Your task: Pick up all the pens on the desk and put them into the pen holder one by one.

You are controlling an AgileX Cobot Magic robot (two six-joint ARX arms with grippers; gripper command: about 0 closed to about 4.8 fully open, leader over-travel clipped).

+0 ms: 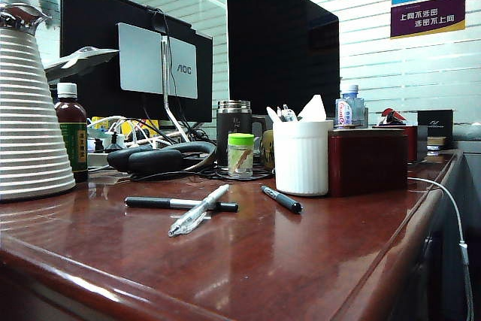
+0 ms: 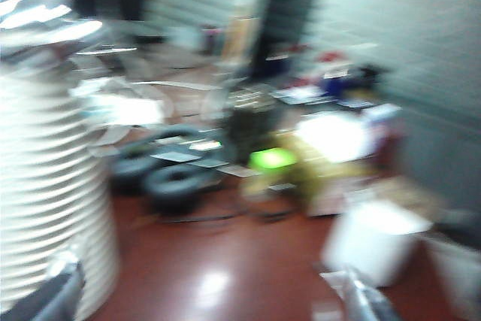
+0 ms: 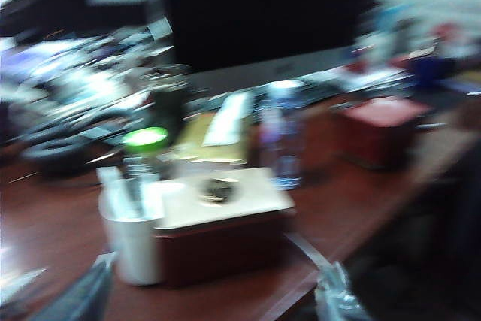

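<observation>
Exterior view: three pens (image 1: 197, 209) on desk (image 1: 301, 261); both hands apparently open, empty.

Left hand (image 2: 210, 302) — only blurred fingertips (image 2: 56, 295) showing, dark grey with a silvery sheen. Right hand (image 3: 210, 298) much the same — dark, glossy fingertips (image 3: 334, 295), smeared by motion, no markings readable.

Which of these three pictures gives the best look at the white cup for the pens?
The exterior view: the pen holder is sharp, upright beside the dark red box, ribs visible. Both wrist views show it only as a blurred white cup, though the right one looks down into it.
</observation>
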